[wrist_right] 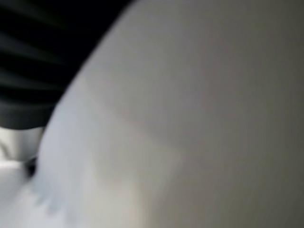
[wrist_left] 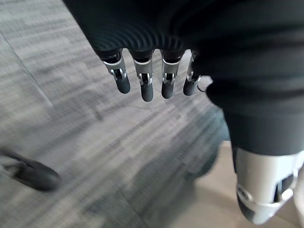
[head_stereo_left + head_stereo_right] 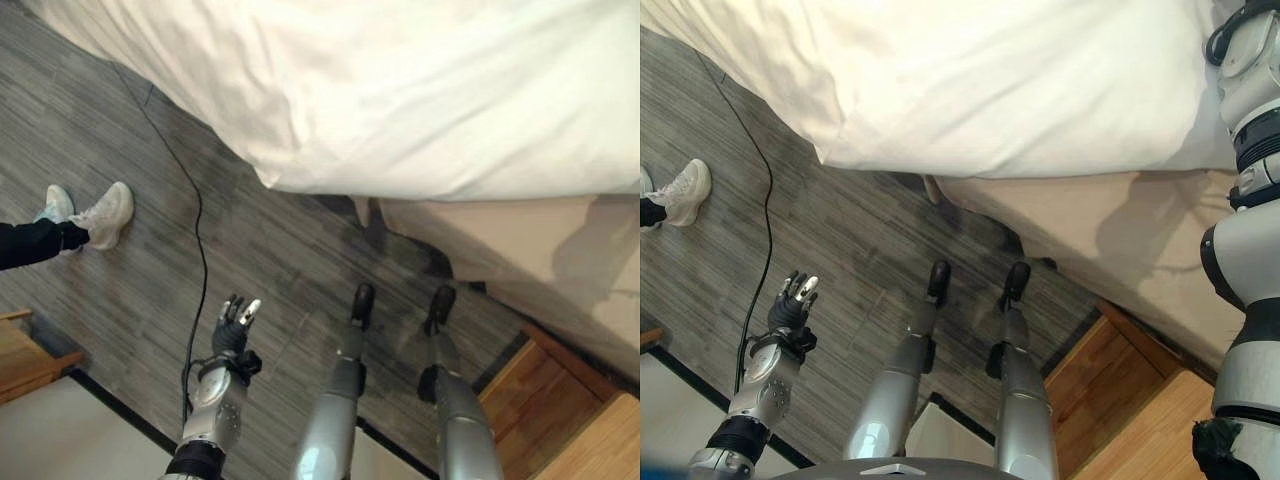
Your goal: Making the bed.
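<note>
**White duvet hangs over the bed's corner, one hand buried in cloth**

While the white duvet [image 3: 420, 90] spreads across the bed, its rounded corner droops over the edge above the grey plank floor [image 3: 120, 300]. Under that overhang shows the beige bed base [image 3: 1110, 240], partly in shadow. At the base's near corner sits a wooden piece of furniture [image 3: 1120, 400], cut off by the frame. Over on the far left of the floor, a person's white shoes [image 3: 105, 215] and a dark trouser leg, cropped at the edge. Now the left hand [image 3: 235, 325]: low above the floor, well apart from the duvet, fingers [image 2: 146, 85] straight and loose, holding nothing. The right arm reaches up over the duvet; its wrist view is pressed against pale cloth, so its fingers can't be read.
</note>
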Robot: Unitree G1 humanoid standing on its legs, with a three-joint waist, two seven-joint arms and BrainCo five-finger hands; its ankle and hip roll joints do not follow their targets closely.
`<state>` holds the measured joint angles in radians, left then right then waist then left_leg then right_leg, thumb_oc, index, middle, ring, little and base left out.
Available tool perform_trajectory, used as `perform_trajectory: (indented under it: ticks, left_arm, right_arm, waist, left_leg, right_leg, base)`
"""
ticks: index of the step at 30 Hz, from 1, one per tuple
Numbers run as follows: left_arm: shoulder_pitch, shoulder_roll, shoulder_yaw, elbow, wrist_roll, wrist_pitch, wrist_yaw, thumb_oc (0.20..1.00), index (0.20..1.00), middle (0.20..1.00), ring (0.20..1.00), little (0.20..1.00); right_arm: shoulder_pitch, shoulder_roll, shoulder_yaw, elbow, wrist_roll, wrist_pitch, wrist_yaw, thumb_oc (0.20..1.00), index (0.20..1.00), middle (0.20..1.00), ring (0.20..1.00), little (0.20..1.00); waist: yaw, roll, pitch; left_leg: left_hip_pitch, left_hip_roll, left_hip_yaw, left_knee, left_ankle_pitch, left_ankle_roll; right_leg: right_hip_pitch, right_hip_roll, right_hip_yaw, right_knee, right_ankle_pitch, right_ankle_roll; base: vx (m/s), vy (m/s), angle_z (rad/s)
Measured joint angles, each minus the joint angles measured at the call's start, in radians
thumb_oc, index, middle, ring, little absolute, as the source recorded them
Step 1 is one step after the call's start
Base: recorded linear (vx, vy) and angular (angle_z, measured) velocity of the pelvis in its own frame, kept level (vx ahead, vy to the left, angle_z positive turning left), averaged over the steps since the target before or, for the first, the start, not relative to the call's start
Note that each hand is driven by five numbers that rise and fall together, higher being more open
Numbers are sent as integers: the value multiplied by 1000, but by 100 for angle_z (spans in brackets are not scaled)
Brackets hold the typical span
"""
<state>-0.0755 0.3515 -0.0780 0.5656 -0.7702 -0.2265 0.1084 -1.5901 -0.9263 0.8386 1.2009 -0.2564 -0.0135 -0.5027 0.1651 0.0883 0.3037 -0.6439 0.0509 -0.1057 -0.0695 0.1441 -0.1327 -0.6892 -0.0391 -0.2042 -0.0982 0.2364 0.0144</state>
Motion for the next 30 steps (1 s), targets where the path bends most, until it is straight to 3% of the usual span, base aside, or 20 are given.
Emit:
perform_trajectory:
  ticks: [3,6,7,8,9,11,14,16,17,18,21,25,27,30]
  left_arm:
    - [-19,3,11,-4,-3,-4,2,1000,1000,1000,1000,1000]
    - [-46,0,12,-4,-3,-3,15,1000,1000,1000,1000,1000]
    - [-50,0,14,-7,-2,-3,24,1000,1000,1000,1000,1000]
    - [-59,-12,32,-23,-2,2,37,1000,1000,1000,1000,1000]
    - [-46,-36,73,-31,-2,3,53,1000,1000,1000,1000,1000]
    - [-55,-41,75,-19,-1,12,66,1000,1000,1000,1000,1000]
    - [-54,-44,70,-36,-1,13,82,1000,1000,1000,1000,1000]
    - [-58,-64,65,-51,0,30,93,1000,1000,1000,1000,1000]
    - [-43,-81,65,-51,4,41,98,1000,1000,1000,1000,1000]
    - [-29,-82,64,-51,7,44,102,1000,1000,1000,1000,1000]
    - [-4,-94,64,-47,15,68,105,1000,1000,1000,1000,1000]
    - [26,-112,68,-35,41,92,104,1000,1000,1000,1000,1000]
    - [68,-126,55,-29,45,107,101,1000,1000,1000,1000,1000]
    - [101,-133,52,-18,46,108,101,1000,1000,1000,1000,1000]
  right_arm:
    - [33,3,-4,-61,0,-2,8,200,200,200,200,200]
    - [198,-14,-93,-347,-1,30,21,200,200,200,200,200]
    - [316,-19,-158,-491,-6,32,23,200,200,200,200,200]
    - [454,-30,-300,-697,-12,69,37,200,200,200,200,200]
    - [663,-8,-440,-937,-29,54,22,200,200,200,200,200]
    - [783,0,-452,-955,-61,37,26,200,200,200,200,200]
    - [1021,43,-598,-964,-60,41,30,200,200,200,200,200]
    - [1256,149,-773,-1057,-60,34,39,200,200,200,200,200]
    - [1400,252,-808,-1062,-58,30,48,501,501,501,501,501]
    - [1430,276,-784,-1051,-55,38,63,1000,1000,1000,1000,1000]
    - [1523,373,-750,-923,-49,36,88,1000,1000,1000,1000,1000]
    - [1544,467,-742,-703,-59,27,111,1000,1000,1000,1000,1000]
    - [1561,486,-715,-562,-61,49,119,1000,1000,1000,1000,1000]
    - [1603,504,-686,-446,-71,91,131,1000,1000,1000,1000,1000]
  waist:
    - [-5,-5,-1]
    - [-42,-17,5]
    - [-75,-31,6]
    - [-76,-40,12]
    - [-100,-50,16]
    - [-158,-71,18]
    - [-209,-97,10]
    - [-212,-101,10]
    - [-231,-108,9]
    - [-243,-110,8]
    - [-298,-118,-16]
    - [-306,-127,-45]
    - [-307,-122,-88]
    - [-330,-124,-99]
  left_leg:
    - [14,-2,22,-1,0,0]
    - [79,-2,44,-17,0,3]
    - [122,-1,61,-20,-1,9]
    - [143,-1,68,-20,-6,17]
    - [191,-1,80,-22,-17,30]
    - [276,-6,109,-24,-38,44]
    - [344,-9,129,-22,-50,45]
    - [377,-7,133,-23,-54,48]
    - [433,-4,142,-25,-65,57]
    - [458,-4,148,-29,-71,57]
    - [518,-15,179,-30,-93,62]
    - [565,-24,237,-30,-99,82]
    - [582,-25,258,-30,-109,91]
    - [596,-28,266,-30,-111,96]
  right_leg:
    - [4,-1,24,0,5,9]
    - [53,1,49,0,9,13]
    - [82,2,64,0,9,14]
    - [102,5,75,0,10,12]
    - [144,5,81,0,6,17]
    - [217,0,113,0,-8,34]
    - [272,0,134,0,-17,46]
    - [310,2,133,0,-16,43]
    - [363,5,139,-1,-24,46]
    - [382,5,145,-1,-30,44]
    - [425,2,183,-3,-39,37]
    - [445,0,237,-5,-36,40]
    - [454,-2,250,-6,-34,44]
    - [463,-4,255,-7,-34,45]
  base:
    - [-22,78,-20]
    - [-7,130,-17]
    - [19,137,-21]
    - [-16,71,-29]
    - [-8,104,-30]
    - [-13,101,-37]
    - [-18,106,-18]
    - [23,77,-9]
    - [40,76,-15]
    - [10,51,-30]
    - [-4,77,-29]
    - [-16,64,-40]
    - [-5,37,-33]
    - [-3,18,-10]
